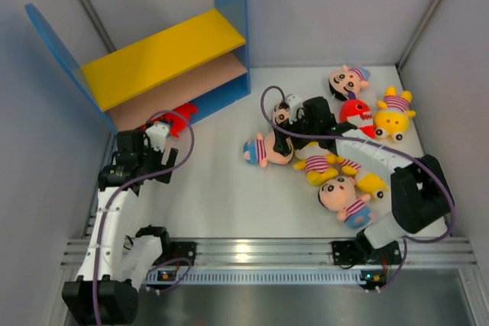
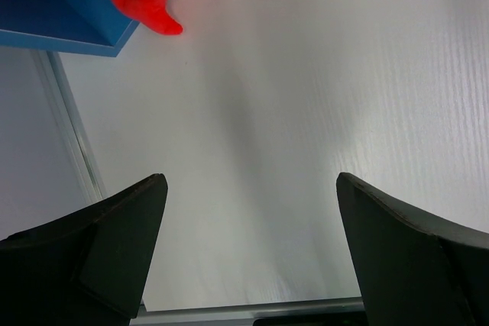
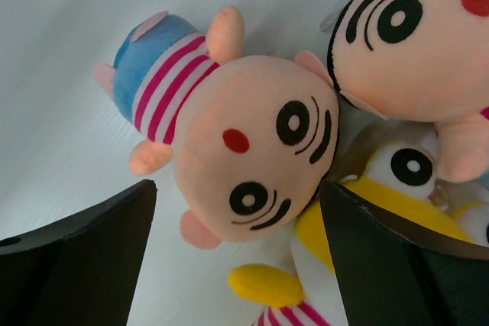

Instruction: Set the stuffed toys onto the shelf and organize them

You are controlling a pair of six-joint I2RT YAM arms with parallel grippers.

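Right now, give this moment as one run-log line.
left gripper: open, over table | right gripper: open, above pink-faced doll | red toy: at shelf, lower board

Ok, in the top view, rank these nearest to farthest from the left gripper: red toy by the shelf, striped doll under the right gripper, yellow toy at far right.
From the left gripper:
1. Red toy, at the shelf front, closest.
2. Striped doll, in the middle, under the right gripper.
3. Yellow toy, far right.
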